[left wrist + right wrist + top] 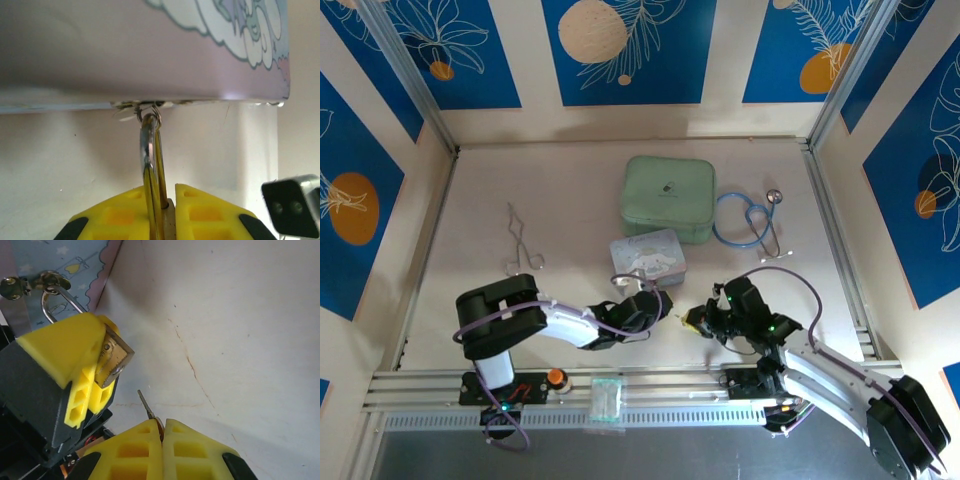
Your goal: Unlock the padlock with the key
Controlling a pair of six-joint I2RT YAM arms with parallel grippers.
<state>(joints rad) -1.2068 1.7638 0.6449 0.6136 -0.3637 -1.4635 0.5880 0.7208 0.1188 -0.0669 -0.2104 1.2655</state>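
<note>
As left pincer [169, 201] clamps padlock [116, 356], right [162, 426] clamps key [146, 405].

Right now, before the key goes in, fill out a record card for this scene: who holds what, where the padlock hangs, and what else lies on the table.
Left side: left gripper shut on the padlock, clamping its brass body
Right side: right gripper shut on the key, tip pointing toward the padlock
Key and padlock: apart, key not inserted
Padlock anchor: shackle hooked through the clasp of the tin
Farther back on table: green case, stethoscope, forceps
</note>
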